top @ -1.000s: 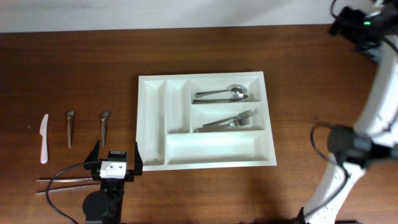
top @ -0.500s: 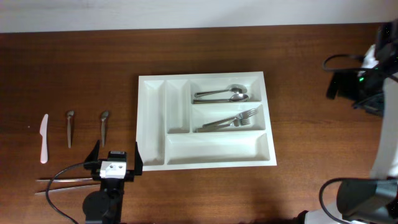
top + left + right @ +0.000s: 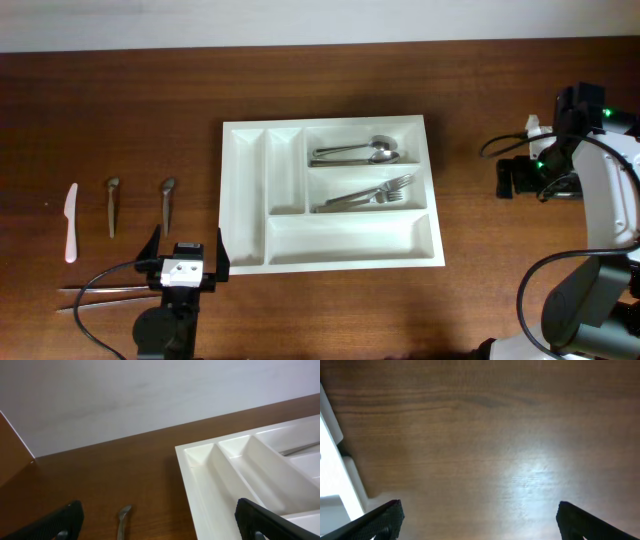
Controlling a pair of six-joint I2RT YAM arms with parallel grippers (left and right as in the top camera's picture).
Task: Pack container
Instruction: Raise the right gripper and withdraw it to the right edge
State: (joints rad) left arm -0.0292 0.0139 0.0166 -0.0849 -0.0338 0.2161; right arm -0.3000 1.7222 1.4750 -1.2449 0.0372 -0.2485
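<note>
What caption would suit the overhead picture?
Cutlery tray with spoons and forks sorted; white knife lies on the table.

The wooden table (image 3: 120,110) is carrying the container (image 3: 247,200) centrally — a white knife (image 3: 71,222), two metal utensils (image 3: 112,205) and thin rods (image 3: 100,292) are lying leftward.

We find bare table (image 3: 470,130) between the container (image 3: 350,240) and the right end effector (image 3: 505,178); left of the container, two metal utensils (image 3: 167,200) and a white knife (image 3: 71,222) lie in the way

Bright even light, soft shadows, glare on table (image 3: 535,472)
</note>
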